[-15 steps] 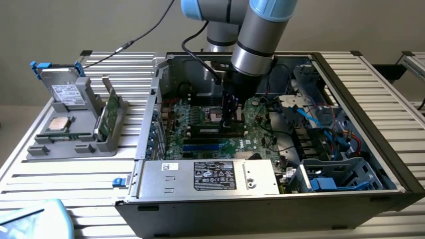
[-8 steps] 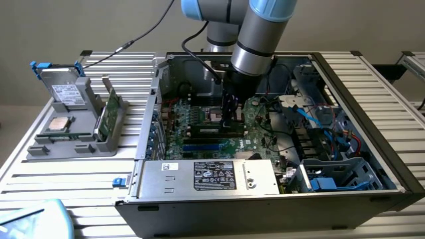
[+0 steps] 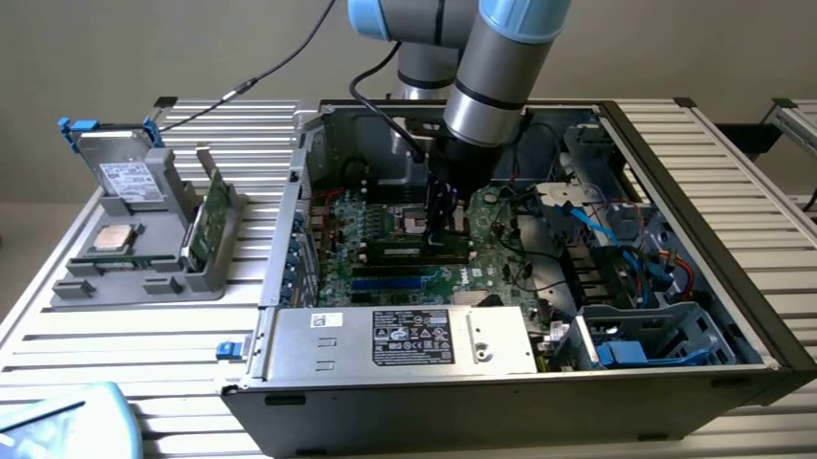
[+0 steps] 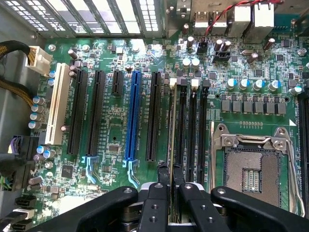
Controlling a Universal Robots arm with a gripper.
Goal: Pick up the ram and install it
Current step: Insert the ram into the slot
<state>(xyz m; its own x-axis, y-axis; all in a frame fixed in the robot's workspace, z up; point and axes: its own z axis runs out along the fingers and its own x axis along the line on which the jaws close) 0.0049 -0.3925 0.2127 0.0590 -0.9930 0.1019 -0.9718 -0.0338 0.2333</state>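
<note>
- Nearest you in the exterior view, at six o'clock of the open computer case (image 3: 715,373), the grey power supply (image 3: 396,339) lies with its printed label facing up.
- Just behind it, at the centre of the case, the green motherboard (image 3: 370,225) lies flat on the case floor.
- Above the middle of the board, the gripper (image 3: 447,229) (image 4: 171,170) points straight down. Its black fingers (image 4: 162,175) are clamped on the ram (image 3: 411,251) (image 4: 171,140), which the wrist view shows edge-on as a thin strip pinched between them.
- The ram runs along the bank of memory slots (image 4: 193,130), over the slot next to the black expansion slot (image 4: 153,116). The bank lies between that slot and the processor socket (image 4: 251,169). You cannot tell whether the ram is seated.
- At nine o'clock of the case, well apart on the slatted table (image 3: 153,335), a grey holder (image 3: 128,279) carries a square silver processor chip (image 3: 115,237) and a broader green card (image 3: 214,212) standing on edge.
- At twelve o'clock, the arm (image 3: 492,86) rises out of the case.
</note>
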